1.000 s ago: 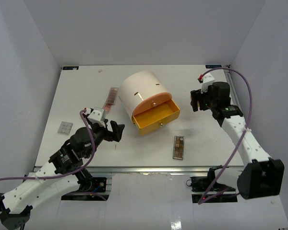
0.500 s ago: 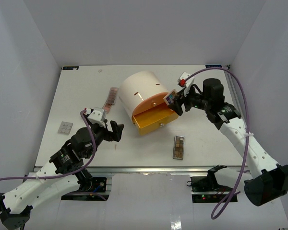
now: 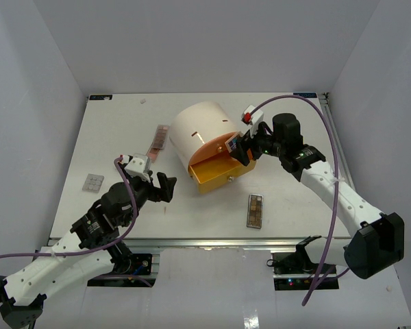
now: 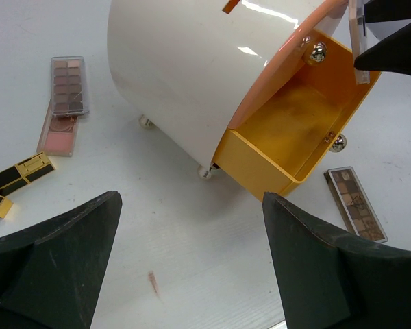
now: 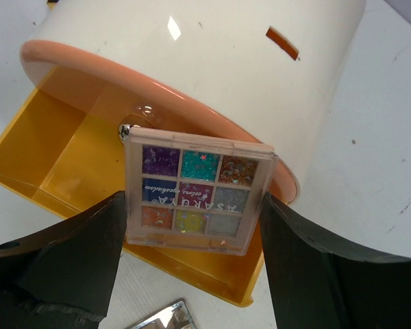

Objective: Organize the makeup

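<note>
Pinches, in the right pincer (image 5: pixel 194 236), a square 9-pan glitter palette (image 5: pixel 197 192) by 2 opposite edges, over the far right corner of the pulled-out yellow drawer (image 4: pixel 294 130) of the cream cylinder (image 4: pixel 185 68). Reads roughly "SARUYA" across the middle row; smaller print illegible. Spreads the left pincer (image 4: pixel 192 274) wide, holding nothing, above the white table (image 3: pixel 109 130). Shows, left of the cylinder, a brown palette (image 4: pixel 70 85), a pink palette (image 4: pixel 60 133) and gold-and-black bars (image 4: pixel 20 171); near right of the drawer, a second brown palette (image 4: pixel 356 203). Closes in with plain white walls (image 3: pixel 192 48).
</note>
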